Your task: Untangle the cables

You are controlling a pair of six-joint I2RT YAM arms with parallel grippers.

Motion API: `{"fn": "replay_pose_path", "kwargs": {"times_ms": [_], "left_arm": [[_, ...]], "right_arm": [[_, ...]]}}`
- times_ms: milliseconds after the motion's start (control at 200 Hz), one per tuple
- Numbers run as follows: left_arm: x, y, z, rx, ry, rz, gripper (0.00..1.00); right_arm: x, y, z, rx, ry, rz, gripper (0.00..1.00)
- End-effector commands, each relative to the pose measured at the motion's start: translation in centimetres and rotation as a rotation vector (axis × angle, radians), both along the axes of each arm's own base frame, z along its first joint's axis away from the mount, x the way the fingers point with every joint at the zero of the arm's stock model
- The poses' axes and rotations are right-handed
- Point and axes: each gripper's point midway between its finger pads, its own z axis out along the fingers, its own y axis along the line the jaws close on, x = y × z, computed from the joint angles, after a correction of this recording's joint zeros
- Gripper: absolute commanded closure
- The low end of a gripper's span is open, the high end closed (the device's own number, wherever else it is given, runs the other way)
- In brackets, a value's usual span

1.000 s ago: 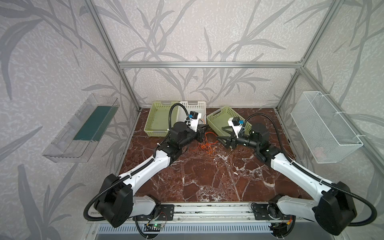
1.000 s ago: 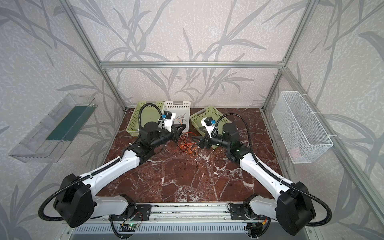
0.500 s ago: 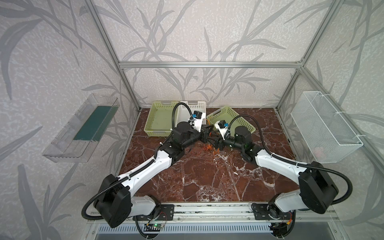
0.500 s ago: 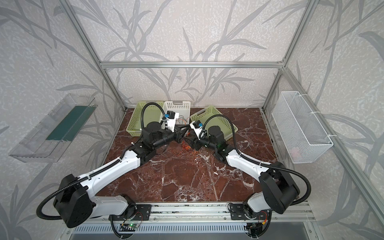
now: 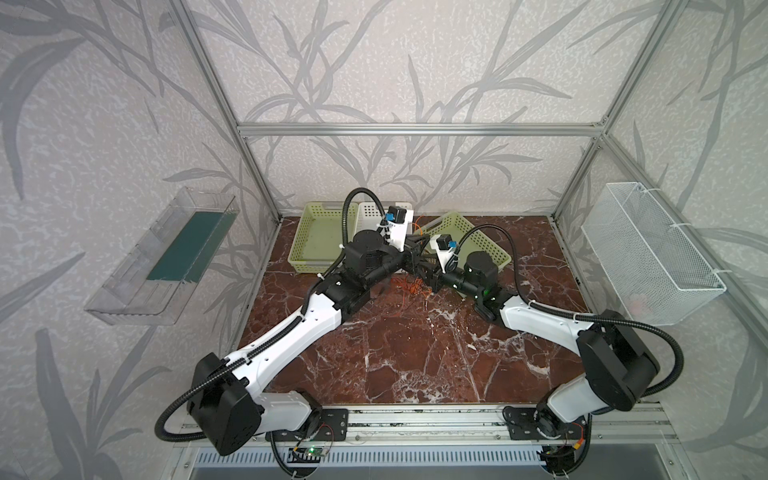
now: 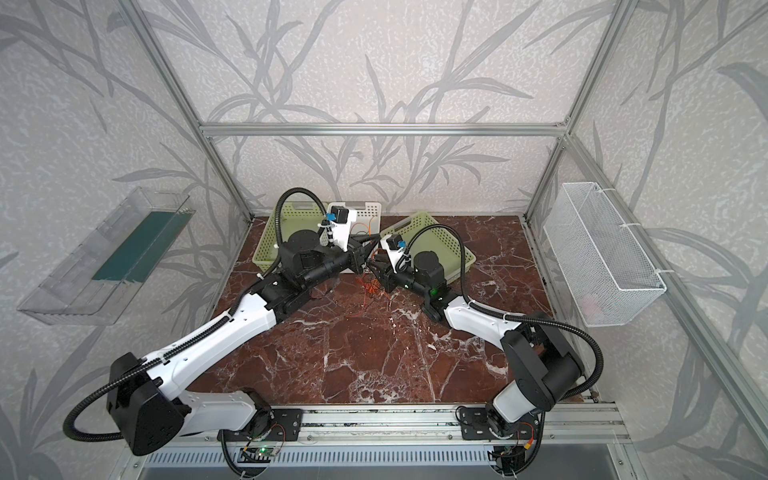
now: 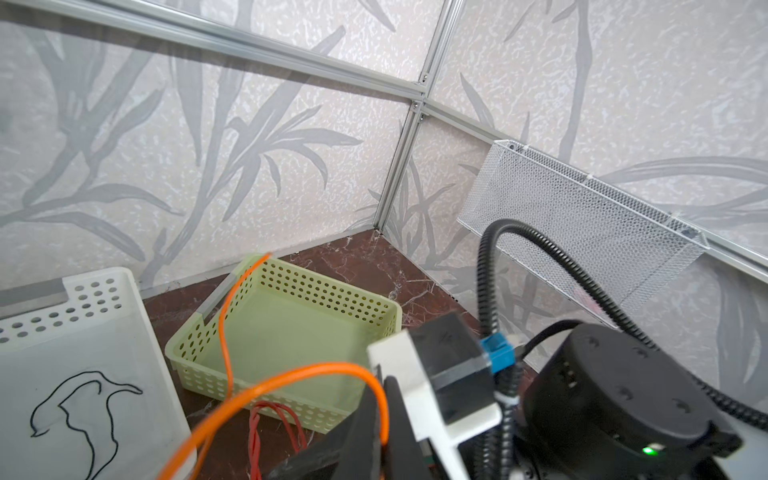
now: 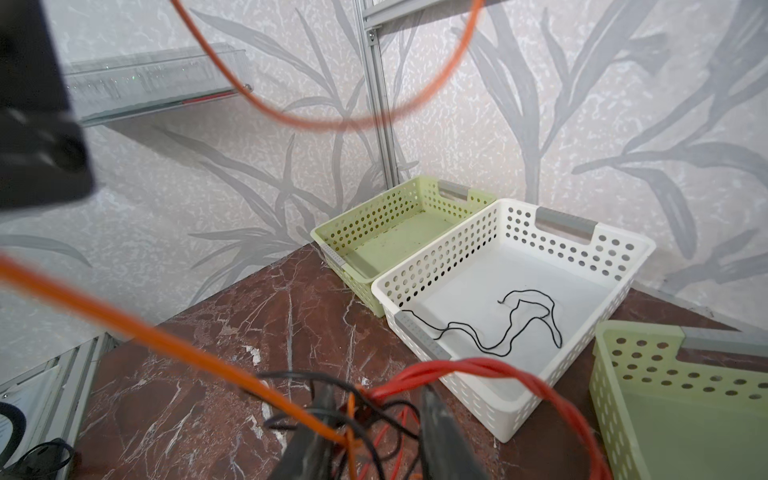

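As the right gripper [image 8: 377, 399] straddles the tangled cables [image 8: 457, 368] with fingers spread, high over the marble tabletop [image 5: 415, 353], closing may trap several strands and tighten the knot. The left gripper [image 5: 410, 249], pressed shut on something I cannot make out, crowds it. The white basket [image 8: 449, 249] stands near, and there is free room frontward.

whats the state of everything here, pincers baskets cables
left pincer, shut
right pincer, open, straddling the tangle
cables, orange, red and black knotted together between the pincers
white basket, upright, one cable inside
black cable, loose, lying in the white basket
corner green basket, upright, empty
angled green basket, upright, empty
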Motion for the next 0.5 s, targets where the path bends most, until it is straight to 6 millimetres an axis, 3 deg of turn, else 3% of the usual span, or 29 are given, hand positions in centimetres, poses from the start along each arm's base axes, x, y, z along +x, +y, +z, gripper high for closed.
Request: {"fn": "replay_pose_path", "kwargs": {"times_ms": [0,185,495], "left_arm": [[-1.0,0.3,5.5,-0.048,-0.116,-0.01,1.0],[-1.4,1.2,9.8,-0.041,-0.207,0.018,1.0],[-1.9,2.9,15.8,-0.012,-0.336,0.08,1.0]], "right_arm": [[0.0,-0.1,-3.2,-0.049,0.054,-0.017,0.67],[0.1,-0.2,-6.6,-0.129,0.131,-0.017,0.68],[-0.1,-0.1,-9.5,-0.164,0.198,-0.007,0.69]]}}
